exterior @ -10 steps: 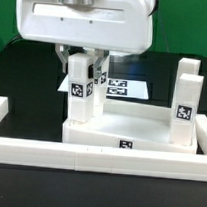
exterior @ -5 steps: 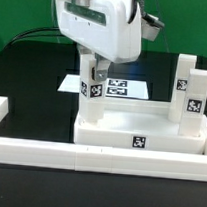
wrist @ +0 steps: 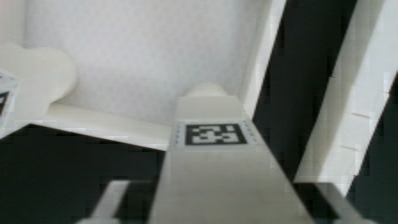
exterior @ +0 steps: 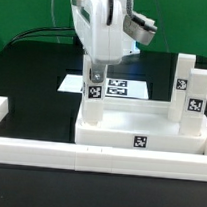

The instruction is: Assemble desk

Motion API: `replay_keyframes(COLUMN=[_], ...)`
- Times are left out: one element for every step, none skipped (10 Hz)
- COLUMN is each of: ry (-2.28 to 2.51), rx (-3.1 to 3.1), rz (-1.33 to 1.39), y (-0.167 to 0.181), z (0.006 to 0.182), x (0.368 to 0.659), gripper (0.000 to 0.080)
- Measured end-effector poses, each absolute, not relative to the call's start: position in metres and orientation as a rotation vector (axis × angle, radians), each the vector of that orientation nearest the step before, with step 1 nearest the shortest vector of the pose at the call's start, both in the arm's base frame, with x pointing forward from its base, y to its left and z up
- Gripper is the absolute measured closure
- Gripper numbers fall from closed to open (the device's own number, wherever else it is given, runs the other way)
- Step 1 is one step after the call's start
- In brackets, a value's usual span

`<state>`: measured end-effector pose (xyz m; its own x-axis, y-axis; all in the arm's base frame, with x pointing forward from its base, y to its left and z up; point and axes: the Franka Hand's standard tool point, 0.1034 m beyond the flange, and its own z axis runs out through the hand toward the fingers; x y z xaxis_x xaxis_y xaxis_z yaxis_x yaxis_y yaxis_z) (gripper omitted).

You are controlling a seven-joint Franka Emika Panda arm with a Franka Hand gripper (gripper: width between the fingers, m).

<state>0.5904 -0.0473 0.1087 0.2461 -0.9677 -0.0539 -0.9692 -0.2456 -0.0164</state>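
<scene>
Sitting against the right rail, the desk tabletop looks a light, rigid plastic tray, easily nudged. One leg stands at its far corner. The gripper is clamped on another leg, best held high on its flat sides.

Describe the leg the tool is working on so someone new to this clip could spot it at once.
Start at the white tabletop lying against the right border rail in the exterior view. Three tagged legs stand upright on it, one at the left end and two at the right. The one meant is the leg on the exterior view's left, directly under the tool; the other two legs, on the exterior view's right, stand free with nothing above them.
</scene>
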Motion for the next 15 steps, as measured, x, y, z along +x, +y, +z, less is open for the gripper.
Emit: replay_keyframes(ry=[1.814,1.714,1.583,1.436,1.278,1.150,1.024,0.871,0.756,0.652,0.524,0.390,0.180,0.085,-0.142], rx=[-2.510,-2.581,-2.661,-2.743,-2.819,-2.875,-2.940,-3.003,-3.033,-3.056,-3.080,-3.100,-3.150,-3.162,-3.180], rz=[0.050,0.049,0.045,0.041,0.037,0.035,0.028,0.023,0.022,0.021,0.020,0.019,-0.001,0.001,-0.011], y=[-0.0485,-0.0491,-0.0495,-0.0497,-0.0492,-0.0468,-0.0426,-0.0413,-0.0426,-0.0434,-0.0437,-0.0438,-0.0440,-0.0429,-0.0435], z=[0.1073,0.1062,0.1062,0.1062,0.1062,0.1061,0.1070,0.1075,0.1073,0.1073,0.1073,0.1073,0.1064,0.1051,0.1061], x=[0.5897,0.5892,0.5892,0.5892,0.5892,0.5894,0.5905,0.5911,0.5909,0.5908,0.5908,0.5907,0.5917,0.5904,0.5926], gripper=[0.0365,0.0203,0.0203,0.0161,0.0153,0.0153,0.0151,0.0151,0.0151,0.0151,0.0151,0.0151,0.0151,0.0151,0.0151])
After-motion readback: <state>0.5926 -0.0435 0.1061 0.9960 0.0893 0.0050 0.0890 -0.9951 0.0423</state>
